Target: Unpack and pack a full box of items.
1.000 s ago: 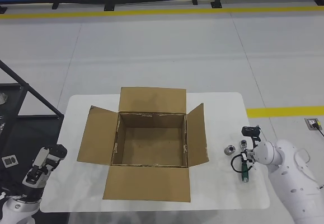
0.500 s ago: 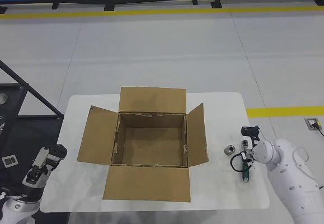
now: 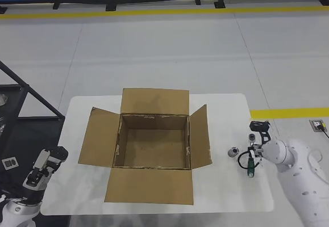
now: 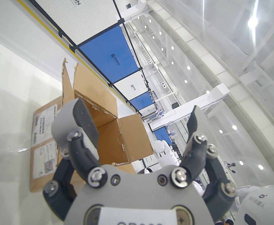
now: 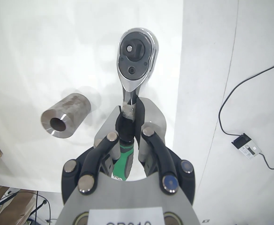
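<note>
1. The cardboard box (image 3: 154,102) stands open in the middle of the white table (image 3: 221,113), its floor bare. Unpacking looks done or nearly so.
2. The right gripper (image 5: 131,113) is clenched on the ratchet wrench (image 5: 137,61), over the table to the right of the box and apart from it.
3. A metal cylinder (image 5: 65,118) lies between the wrench and the box.
4. The left gripper (image 4: 138,115) is released and holds nothing, near the table's left edge.
5. Repacking seems not yet begun.

White table (image 3: 227,113), floor outlet (image 3: 317,125), yellow stripe (image 3: 153,11)
</note>
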Action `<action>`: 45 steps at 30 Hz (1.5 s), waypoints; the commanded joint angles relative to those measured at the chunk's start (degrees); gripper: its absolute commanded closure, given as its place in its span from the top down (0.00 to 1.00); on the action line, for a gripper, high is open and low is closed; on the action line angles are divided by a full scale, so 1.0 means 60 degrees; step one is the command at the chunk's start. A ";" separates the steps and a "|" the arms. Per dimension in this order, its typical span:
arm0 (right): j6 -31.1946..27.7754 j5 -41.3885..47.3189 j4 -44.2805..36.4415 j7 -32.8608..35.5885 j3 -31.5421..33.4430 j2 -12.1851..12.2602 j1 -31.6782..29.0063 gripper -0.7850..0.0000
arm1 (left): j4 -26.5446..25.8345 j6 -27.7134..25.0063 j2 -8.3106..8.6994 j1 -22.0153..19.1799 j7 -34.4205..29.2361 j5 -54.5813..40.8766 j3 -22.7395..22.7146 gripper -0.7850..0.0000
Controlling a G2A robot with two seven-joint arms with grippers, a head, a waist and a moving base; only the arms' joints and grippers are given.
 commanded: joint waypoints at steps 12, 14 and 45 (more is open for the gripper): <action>-0.0351 -0.0870 -0.7369 0.0366 0.1026 0.0327 -0.1246 0.00 | 0.0000 0.0000 0.0000 0.0000 0.0000 0.0000 0.0000 1.00; -0.0536 -0.1087 -0.7855 0.0425 0.0537 0.0297 -0.0831 0.00 | 0.0000 0.0000 0.0000 0.0000 0.0000 0.0000 0.0000 1.00; -0.1492 0.1694 0.3132 -0.1667 -1.0485 -0.5054 0.6165 0.00 | 0.0000 0.0000 0.0000 0.0000 0.0000 0.0000 0.0000 1.00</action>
